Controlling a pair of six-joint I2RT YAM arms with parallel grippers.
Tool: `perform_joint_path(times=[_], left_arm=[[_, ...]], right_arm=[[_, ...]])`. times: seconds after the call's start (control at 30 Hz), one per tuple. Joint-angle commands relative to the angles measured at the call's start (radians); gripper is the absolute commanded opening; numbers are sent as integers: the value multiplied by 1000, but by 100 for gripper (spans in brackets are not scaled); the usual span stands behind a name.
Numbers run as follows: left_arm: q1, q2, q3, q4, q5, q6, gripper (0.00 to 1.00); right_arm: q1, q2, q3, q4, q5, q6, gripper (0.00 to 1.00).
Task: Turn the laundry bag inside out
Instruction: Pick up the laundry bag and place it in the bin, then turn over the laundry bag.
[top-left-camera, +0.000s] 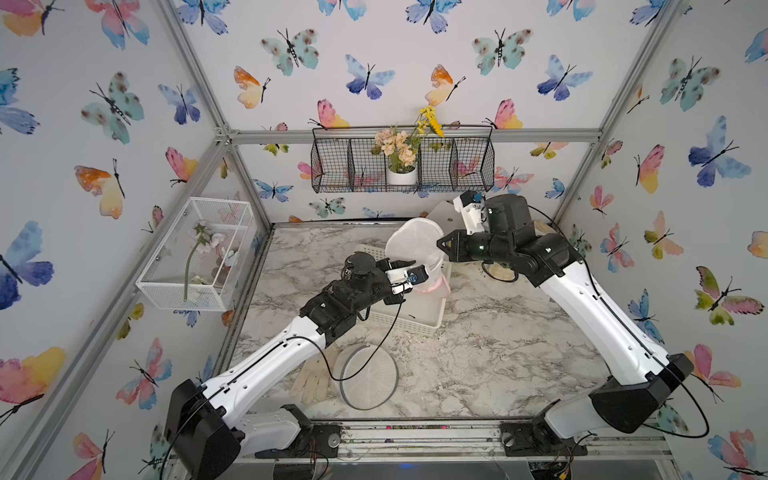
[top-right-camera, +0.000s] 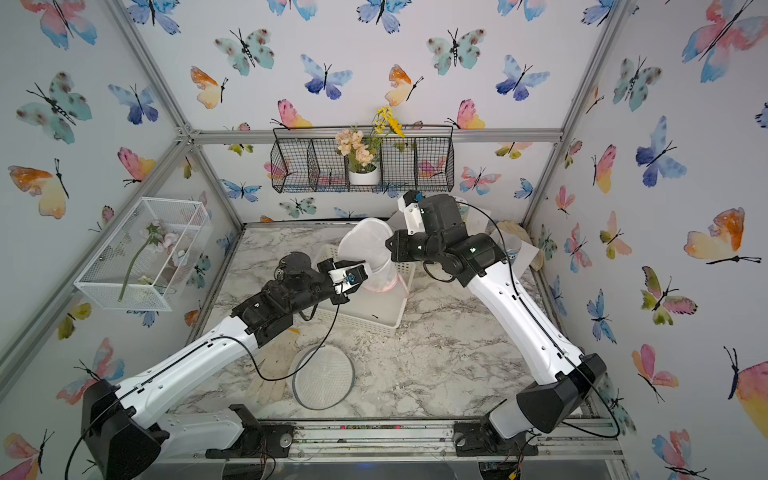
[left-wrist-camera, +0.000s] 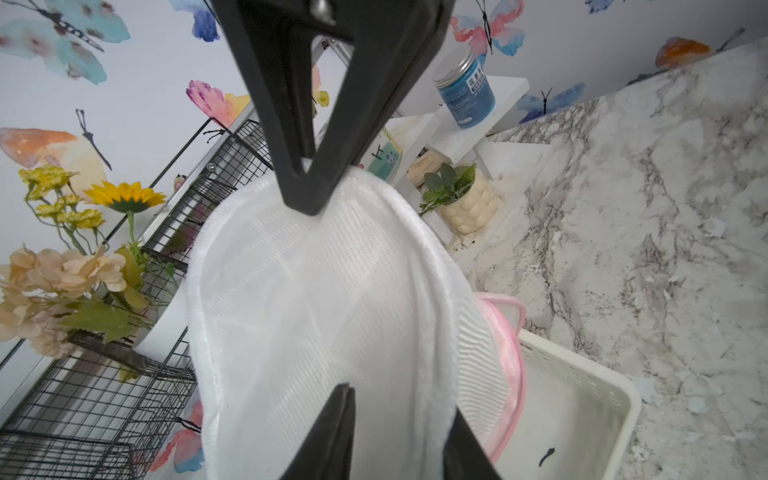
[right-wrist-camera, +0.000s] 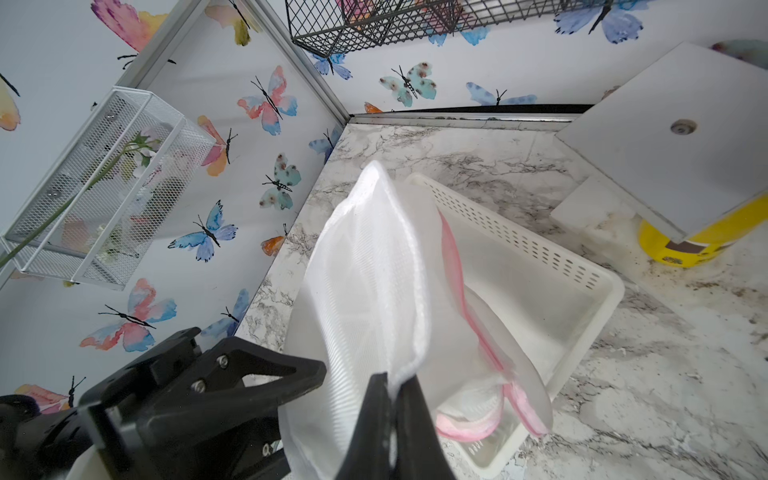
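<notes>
Currently | laundry bag held aloft over white basket on table, long axis near upright, pink-trimmed end down | right hand clamped on upper white rim | left hand set astride opposite side, mesh between jaws; pinch cannot be told | left hand judged nearer pink end.

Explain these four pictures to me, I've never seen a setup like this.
Two robot arms stand at a marble table. Two pictures look down from overhead; the other two come from cameras on the arms' wrists. The right gripper pinches the rim of a white mesh laundry bag, held over a white plastic basket. The left gripper has its jaws around the bag's opposite edge; whether it grips is unclear. A pale glove and a round mesh disc lie nearer the arms' bases.
</notes>
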Motion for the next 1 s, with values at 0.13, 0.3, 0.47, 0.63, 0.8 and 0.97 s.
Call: perform_joint_path(times=[0.13,0.3,0.47,0.63,0.8,0.97], left_arm=[[-4,17,82,-151,30,-37,0],[20,94,228,-354,5,-180,0],[62,182,372,-528,9,-352,0],[121,187,400,-525,91,-498,0],[162,163,389,-466,151,-577,0],[167,154,390,-450,167,-606,0]], right_arm=[[0,9,21,34,-7,0,15],[0,-1,45,32,35,-64,46],[0,-118,-119,155,88,-223,62],[0,-382,-634,622,-68,-477,65],[2,-486,-987,1061,-209,-707,68],[25,-392,-1110,1294,-195,-853,68]])
